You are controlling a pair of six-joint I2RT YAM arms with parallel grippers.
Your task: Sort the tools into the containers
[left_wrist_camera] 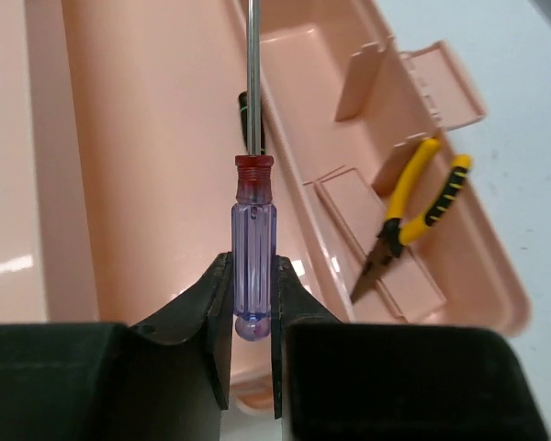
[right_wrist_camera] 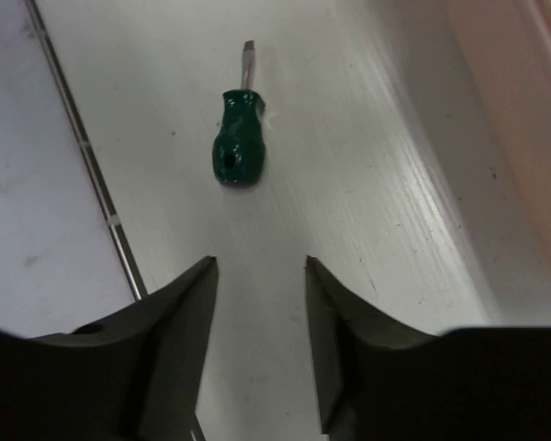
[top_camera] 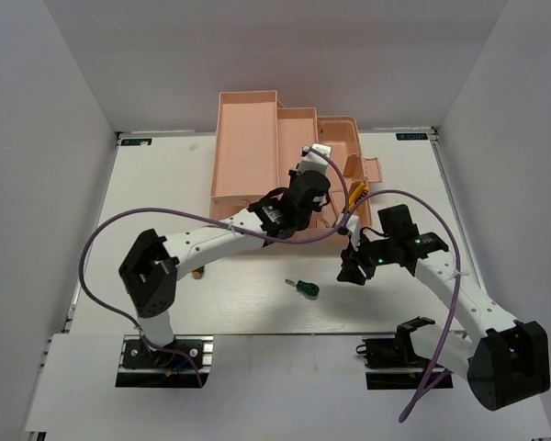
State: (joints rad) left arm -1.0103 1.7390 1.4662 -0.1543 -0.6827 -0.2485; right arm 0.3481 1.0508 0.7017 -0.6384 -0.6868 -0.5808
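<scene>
My left gripper [left_wrist_camera: 253,312] is shut on the clear purple handle of a thin screwdriver [left_wrist_camera: 253,241], whose shaft points away over the salmon-pink toolbox [left_wrist_camera: 138,156]. In the top view this gripper [top_camera: 312,171] hangs over the toolbox's middle tiers [top_camera: 248,138]. Yellow-and-black pliers [left_wrist_camera: 413,204] lie in the lower right tray and also show in the top view [top_camera: 356,195]. My right gripper [right_wrist_camera: 260,266] is open and empty above the table. A stubby green screwdriver [right_wrist_camera: 238,138] lies ahead of it, also seen from the top [top_camera: 304,288], left of the right gripper [top_camera: 352,269].
A small orange object [top_camera: 197,273] lies on the table by the left arm's lower link, mostly hidden. The toolbox's front wall [right_wrist_camera: 523,110] runs along the right of the right wrist view. A dark seam [right_wrist_camera: 83,147] marks the table's near edge.
</scene>
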